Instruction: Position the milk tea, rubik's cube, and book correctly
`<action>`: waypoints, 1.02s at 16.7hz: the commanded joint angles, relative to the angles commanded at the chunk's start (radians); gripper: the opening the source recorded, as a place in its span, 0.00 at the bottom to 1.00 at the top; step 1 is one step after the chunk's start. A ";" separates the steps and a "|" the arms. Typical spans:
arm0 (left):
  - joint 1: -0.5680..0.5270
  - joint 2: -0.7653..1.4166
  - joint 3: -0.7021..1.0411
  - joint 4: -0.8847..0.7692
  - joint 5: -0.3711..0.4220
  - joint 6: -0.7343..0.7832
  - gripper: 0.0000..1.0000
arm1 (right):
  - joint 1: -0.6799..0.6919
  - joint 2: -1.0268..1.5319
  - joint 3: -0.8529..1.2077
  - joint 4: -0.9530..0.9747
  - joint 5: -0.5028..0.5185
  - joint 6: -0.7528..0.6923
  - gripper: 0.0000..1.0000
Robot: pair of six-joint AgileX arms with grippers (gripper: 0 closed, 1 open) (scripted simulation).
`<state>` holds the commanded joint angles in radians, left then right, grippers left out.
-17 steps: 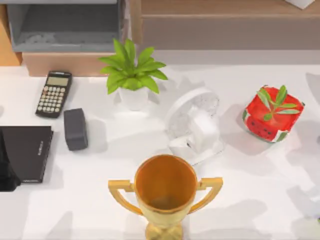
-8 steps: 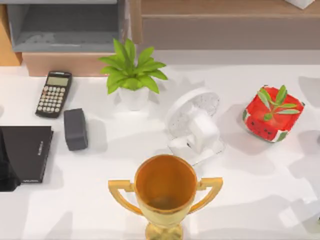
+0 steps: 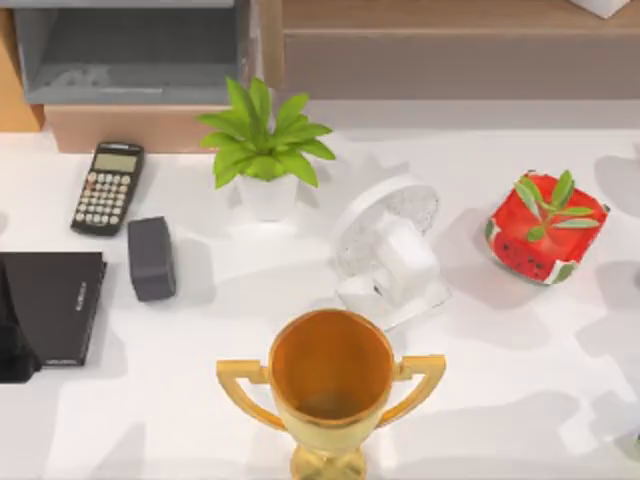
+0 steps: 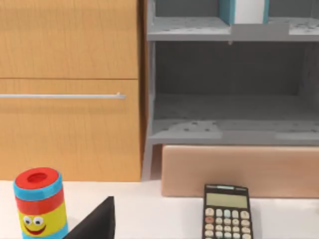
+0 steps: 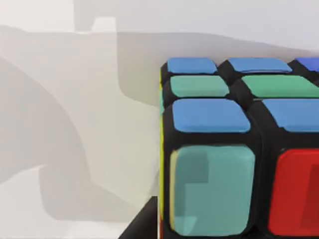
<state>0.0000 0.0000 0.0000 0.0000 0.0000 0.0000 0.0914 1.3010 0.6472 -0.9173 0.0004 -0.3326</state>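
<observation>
The rubik's cube (image 5: 234, 149) sits on the white table (image 5: 65, 124) close before the right wrist camera, one vertical edge turned toward it. The book (image 4: 242, 11) stands upright on the grey shelf (image 4: 229, 82) — long axis vertical, white page edges facing outward. Whether either gripper is wide or narrow cannot be told.

This is an office desk setting, rendered in simulation. A white tabletop (image 3: 180, 400) carries a black pocket calculator (image 3: 107, 187), a flat black notebook (image 3: 55, 305), a small white desk fan (image 3: 388, 255) and a leafy green plant in a white pot (image 3: 262, 150). Behind stand a grey open shelf unit (image 4: 229, 94) and a wooden cabinet with a metal handle (image 4: 70, 94) (typical office furniture). A gold trophy cup (image 3: 331, 385) sits at the front edge.
</observation>
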 joint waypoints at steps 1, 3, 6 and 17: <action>0.000 0.000 0.000 0.000 0.000 0.000 1.00 | 0.000 0.000 0.000 0.000 0.000 0.000 0.47; 0.000 0.000 0.000 0.000 0.000 0.000 1.00 | 0.000 0.000 0.000 0.000 0.000 0.000 0.32; 0.000 0.000 0.000 0.000 0.000 0.000 1.00 | 0.000 0.000 0.000 0.000 0.000 0.000 0.10; 0.000 0.000 0.000 0.000 0.000 0.000 1.00 | 0.000 -0.003 0.005 -0.004 0.001 0.000 0.00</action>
<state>0.0000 0.0000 0.0000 0.0000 0.0000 0.0000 0.0914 1.2983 0.6524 -0.9216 0.0013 -0.3325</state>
